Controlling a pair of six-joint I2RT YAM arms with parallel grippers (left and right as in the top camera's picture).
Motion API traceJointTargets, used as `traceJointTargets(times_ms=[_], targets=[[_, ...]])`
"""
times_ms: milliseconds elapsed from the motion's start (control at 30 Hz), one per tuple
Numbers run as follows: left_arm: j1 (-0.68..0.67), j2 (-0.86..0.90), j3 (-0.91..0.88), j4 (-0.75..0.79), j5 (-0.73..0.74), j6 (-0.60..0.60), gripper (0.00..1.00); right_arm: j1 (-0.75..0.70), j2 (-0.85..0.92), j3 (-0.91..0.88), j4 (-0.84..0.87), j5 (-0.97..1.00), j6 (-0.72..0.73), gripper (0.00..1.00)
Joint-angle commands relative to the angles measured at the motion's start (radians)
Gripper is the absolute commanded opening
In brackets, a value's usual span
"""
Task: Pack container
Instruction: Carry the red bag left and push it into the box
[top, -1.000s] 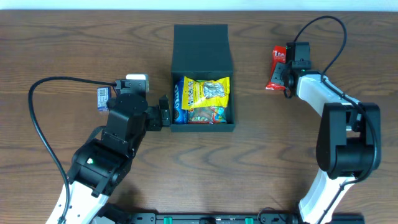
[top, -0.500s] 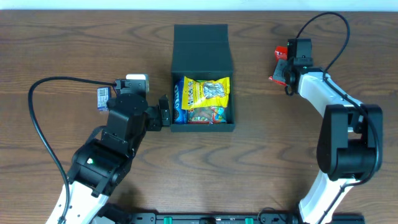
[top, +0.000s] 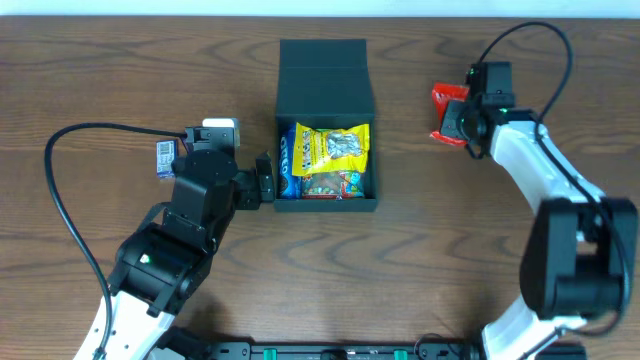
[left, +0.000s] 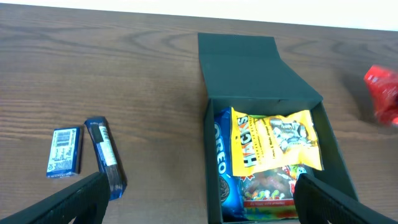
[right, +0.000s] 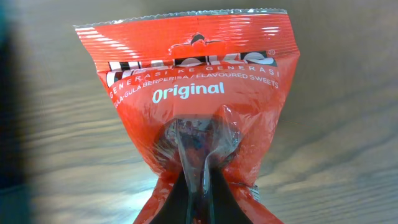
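The dark green matte square container (top: 326, 72) sits upper centre of the overhead frame, its flap lid open and a yellow snack packet (top: 335, 148) inside. Just left of it, the left gripper (top: 265, 181) is spread wide and empty. At upper right, the right gripper (top: 463, 120) is pinched tight on a red foil sweets packet (right: 193, 81).

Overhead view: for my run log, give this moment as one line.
right gripper: shut on red packet, right of container | left gripper: open, empty, beside container | container: lid open, snacks inside
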Motion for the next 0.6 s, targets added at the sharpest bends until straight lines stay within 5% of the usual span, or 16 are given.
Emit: traceJointTargets(times_ms=[0,333,567], targets=[[0.003,-0.005,0.02,0.003,-0.021,0.014,0.96,0.031,-0.114,0.002,-0.008,-0.121,-0.103,0.01],[0.003,-0.01,0.02,0.003,-0.029,0.014,0.95,0.203,-0.307,0.002,-0.122,-0.403,-0.417,0.02],[0.003,-0.122,0.02,0.001,-0.05,0.014,0.95,0.319,-0.304,0.002,-0.192,-0.506,-0.768,0.01]])
